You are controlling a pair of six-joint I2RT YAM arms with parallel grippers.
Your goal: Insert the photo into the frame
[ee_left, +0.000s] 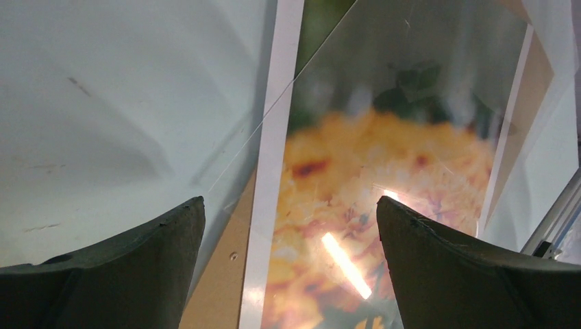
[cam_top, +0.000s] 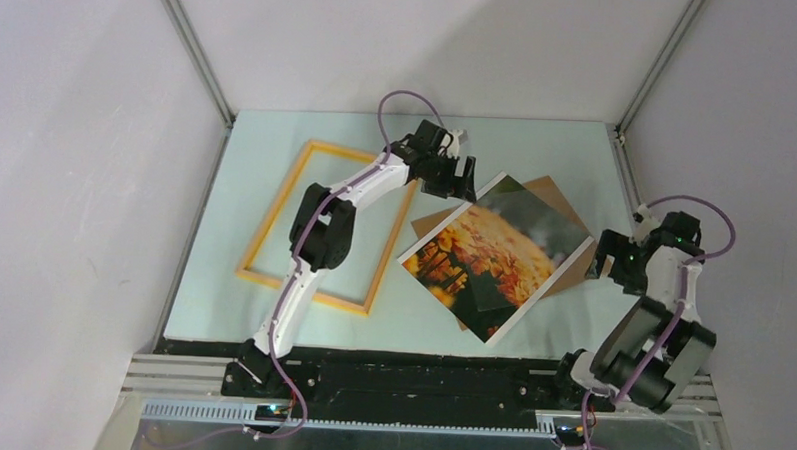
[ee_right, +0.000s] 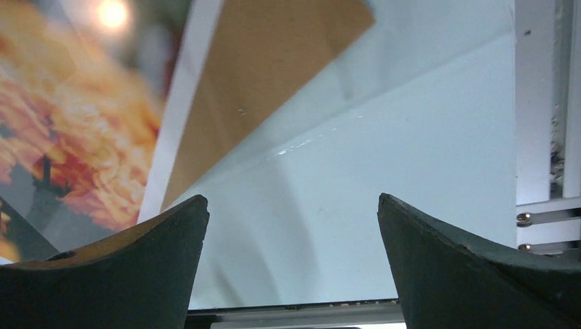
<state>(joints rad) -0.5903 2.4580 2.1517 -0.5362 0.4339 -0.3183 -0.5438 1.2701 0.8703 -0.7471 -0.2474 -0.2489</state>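
Nearest to me, on my right side, the right gripper [ee_right: 293, 202] stands with its jaws spread wide and nothing between them. Its dark, curved fingers [ee_right: 130, 253] hang over bare table mat [ee_right: 384, 164], a smooth pale-green surface with a soft sheen. The gripper sits just beside the photo's right-hand edge and touches neither the print nor the board.

The photo [cam_top: 494, 253] lies flat in the middle of the mat, turned at an angle, outside the frame and just to its right. It is a glossy rectangular print of orange-yellow flowers on dark green, with a thin white border, and the lamps glare off it. Under it lies a plain brown backing board [cam_top: 554, 192], matte and flat, with its corners poking out past the print. A thin clear sheet [ee_left: 438, 62] appears to lie across part of the photo, its edge showing as a fine line in the left wrist view.

Further out, the left gripper [cam_top: 454, 172] hovers at the photo's far corner, fully open and holding nothing. In its own view the fingers [ee_left: 130, 267] straddle the white border. I cannot tell whether they touch the print.

The frame [cam_top: 276, 209] lies flat on the left of the mat, a thin yellow-orange wooden rectangle. The left arm crosses above its right rail.
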